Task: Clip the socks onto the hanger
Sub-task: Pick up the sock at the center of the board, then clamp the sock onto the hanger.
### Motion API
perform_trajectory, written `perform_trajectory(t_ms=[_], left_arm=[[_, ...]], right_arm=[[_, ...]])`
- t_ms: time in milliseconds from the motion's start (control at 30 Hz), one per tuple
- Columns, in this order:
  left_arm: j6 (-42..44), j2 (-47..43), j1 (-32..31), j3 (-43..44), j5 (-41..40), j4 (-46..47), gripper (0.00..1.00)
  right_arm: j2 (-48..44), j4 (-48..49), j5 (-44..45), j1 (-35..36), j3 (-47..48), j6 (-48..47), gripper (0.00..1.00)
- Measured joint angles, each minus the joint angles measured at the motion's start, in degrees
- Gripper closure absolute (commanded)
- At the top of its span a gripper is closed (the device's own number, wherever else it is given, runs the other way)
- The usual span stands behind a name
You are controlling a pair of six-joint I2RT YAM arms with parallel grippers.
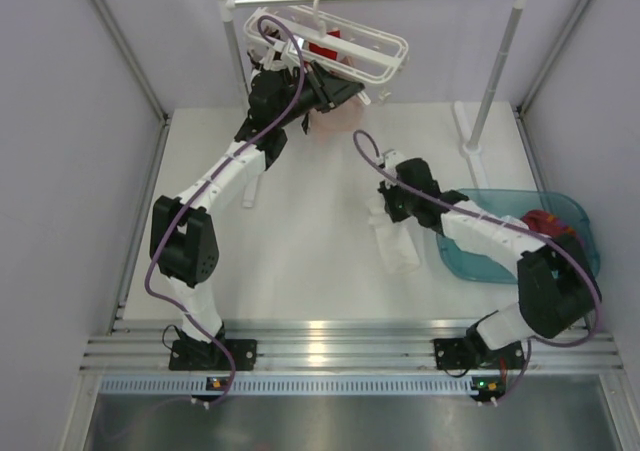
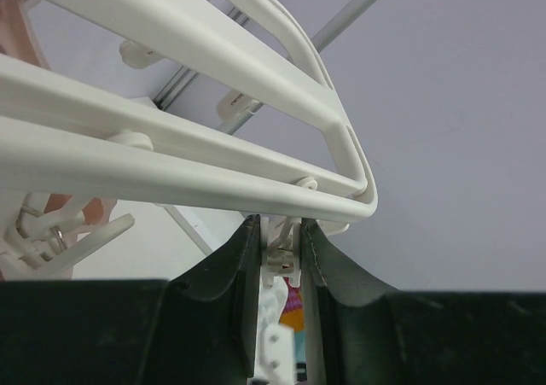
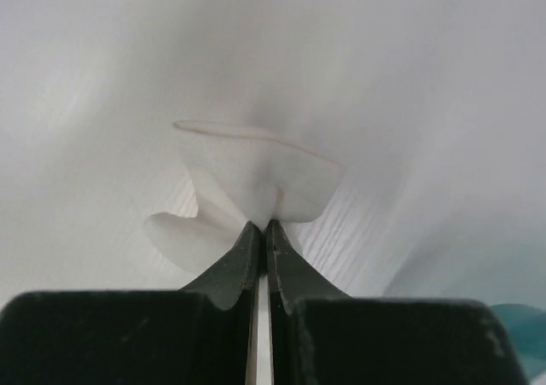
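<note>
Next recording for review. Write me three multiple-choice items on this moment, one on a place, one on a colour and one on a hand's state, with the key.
1. Where does the teal basin sit?
A. On the table, at its right side.
B. Hung on the rail.
C. On the floor.

2. What colour is the sock in the right hand?
A. Red.
B. White.
C. Purple.

3. How is the left hand?
A. Wide open over the table.
B. Closed on a clip under the hanger.
C. Gripping a sock inside the basin.

Key:
1 A: the top view shows the basin resting on the table by the right edge.
2 B: the right wrist view shows white fabric pinched between the fingers.
3 B: the left wrist view shows a white clip squeezed between the fingers, just below the frame.
</note>
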Motion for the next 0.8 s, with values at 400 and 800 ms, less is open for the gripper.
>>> perform_trajectory(t_ms=[400, 800], left_arm=[[0.0, 0.0, 0.0, 0.0, 0.2, 0.0, 1.00], [0.0, 0.0, 0.0, 0.0, 1.6, 0.5, 1.00]], right_arm=[[-9.8, 10.5, -16.1, -6.4, 11.9, -2.5, 1.00], [-5.5, 11.1, -18.5, -7.0, 16.7, -2.2, 1.00]])
